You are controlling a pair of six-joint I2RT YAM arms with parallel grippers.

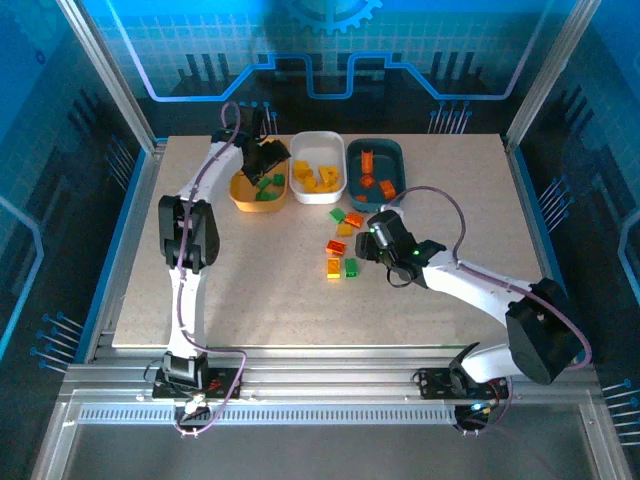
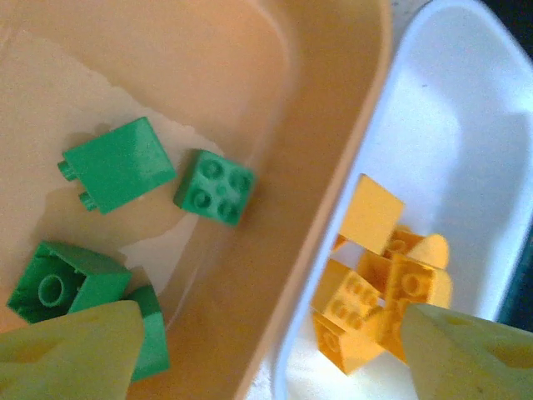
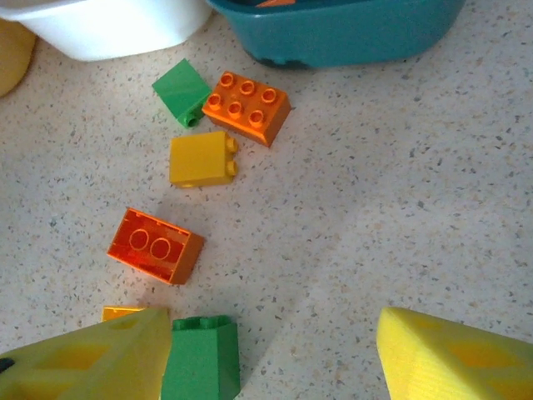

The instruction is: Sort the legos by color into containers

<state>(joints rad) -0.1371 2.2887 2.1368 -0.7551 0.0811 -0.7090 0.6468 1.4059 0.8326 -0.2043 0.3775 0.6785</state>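
The right gripper hangs low with its yellow fingers spread wide and nothing pinched. It is over the speckled tabletop, in front of the dark teal plastic tray. Just beside one finger stands a small green plastic brick. Closer to the white tray lie an orange-red plastic brick turned hollow side up, a yellow plastic brick on its side, a six-stud orange plastic brick and a second green brick. The last two are near the dark teal plastic tray just right of the white tray.

The left gripper is likewise spread and empty, above the shallow orange plastic tray just left of the white tray. Green bricks lie in the orange tray, and yellow bricks lie in the white one.

These bricks look hard, light and glossy. They should stand a firm squeeze without harm, but they may skid or twist if one finger arrives first. The best hold is probably across two flat opposite side walls, low on the body. Studs, corners and the open underside would likely grip worse. The loose ones lie close together, so a neighbour could get nudged.
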